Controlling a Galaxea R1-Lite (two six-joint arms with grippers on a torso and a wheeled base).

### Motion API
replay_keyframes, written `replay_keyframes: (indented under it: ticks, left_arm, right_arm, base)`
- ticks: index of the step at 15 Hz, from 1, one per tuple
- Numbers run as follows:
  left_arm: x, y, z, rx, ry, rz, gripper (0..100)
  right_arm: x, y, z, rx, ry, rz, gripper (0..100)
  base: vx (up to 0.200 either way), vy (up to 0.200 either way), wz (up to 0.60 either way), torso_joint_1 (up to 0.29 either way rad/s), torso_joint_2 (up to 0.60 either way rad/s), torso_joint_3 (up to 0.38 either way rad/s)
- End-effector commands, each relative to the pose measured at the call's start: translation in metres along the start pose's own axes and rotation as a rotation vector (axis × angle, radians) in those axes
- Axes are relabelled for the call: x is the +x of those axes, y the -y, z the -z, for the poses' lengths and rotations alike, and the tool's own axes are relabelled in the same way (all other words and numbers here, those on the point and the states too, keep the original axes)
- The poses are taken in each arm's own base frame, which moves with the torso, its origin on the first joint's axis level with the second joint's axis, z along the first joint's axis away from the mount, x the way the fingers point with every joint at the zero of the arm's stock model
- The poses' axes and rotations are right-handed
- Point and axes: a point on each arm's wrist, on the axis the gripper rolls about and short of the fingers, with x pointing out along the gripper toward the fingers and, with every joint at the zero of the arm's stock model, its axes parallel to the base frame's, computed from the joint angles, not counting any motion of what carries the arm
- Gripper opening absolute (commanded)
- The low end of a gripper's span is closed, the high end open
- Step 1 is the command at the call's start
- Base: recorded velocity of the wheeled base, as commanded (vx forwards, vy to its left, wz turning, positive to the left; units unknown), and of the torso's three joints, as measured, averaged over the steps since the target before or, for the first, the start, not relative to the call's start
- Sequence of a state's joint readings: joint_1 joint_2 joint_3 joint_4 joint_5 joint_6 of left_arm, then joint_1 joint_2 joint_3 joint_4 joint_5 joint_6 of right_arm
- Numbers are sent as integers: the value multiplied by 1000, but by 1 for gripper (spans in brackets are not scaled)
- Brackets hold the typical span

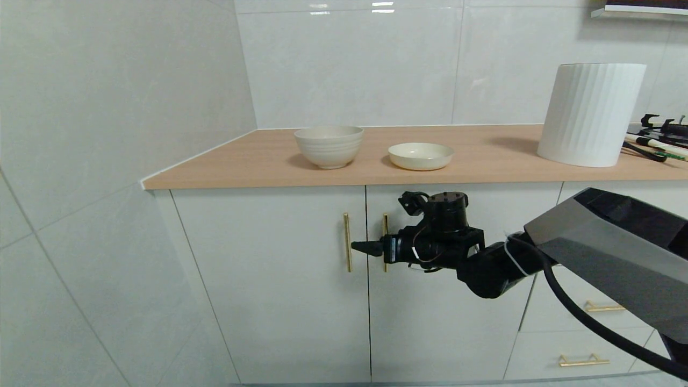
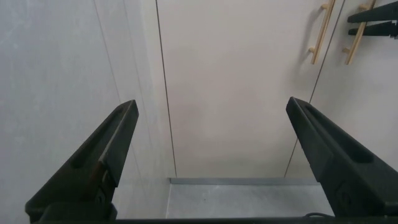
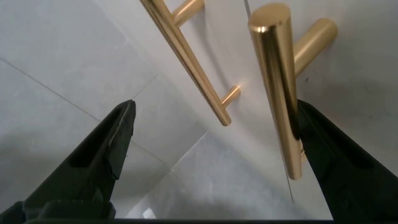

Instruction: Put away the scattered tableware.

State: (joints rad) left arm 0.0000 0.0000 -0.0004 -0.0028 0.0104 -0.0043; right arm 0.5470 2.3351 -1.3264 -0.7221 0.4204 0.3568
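Note:
A cream bowl (image 1: pixel 328 146) and a shallow cream dish (image 1: pixel 421 156) stand side by side on the wooden countertop (image 1: pixel 484 161). Below them, my right gripper (image 1: pixel 368 248) is at the cabinet's two gold handles. Its fingers stand open (image 3: pixel 214 112), and the right door's handle (image 3: pixel 280 81) lies between them, close to one finger. The left door's handle (image 3: pixel 186 62) is just beyond. My left gripper (image 2: pixel 211 109) is open and holds nothing. It is held level, back from the left cabinet door (image 2: pixel 236 93), well above the floor.
A tall white ribbed container (image 1: pixel 591 113) stands on the counter to the right, with pens and dark items (image 1: pixel 658 142) beside it. Drawers with gold pulls (image 1: pixel 583 359) sit lower right. A tiled wall (image 1: pixel 107 134) closes off the left side.

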Motion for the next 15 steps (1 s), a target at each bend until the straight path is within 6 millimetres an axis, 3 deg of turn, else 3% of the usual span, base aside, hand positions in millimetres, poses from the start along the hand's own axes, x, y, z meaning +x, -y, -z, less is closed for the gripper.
replay_keyframes:
  ticks: [1,8,15]
  left_arm:
    - [0,0,0,0,0,0,100]
    - [0,0,0,0,0,0,100]
    - [0,0,0,0,0,0,100]
  right_arm:
    - [1,-3,2,0,-8,-9,100]
    - [-7,-15,4,29,-33,-39,100]
    - [-44,-34,18,31,-84,-118,100]
  base:
    - [0,0,0,0,0,0]
    - [0,0,0,0,0,0]
    - [0,0,0,0,0,0]
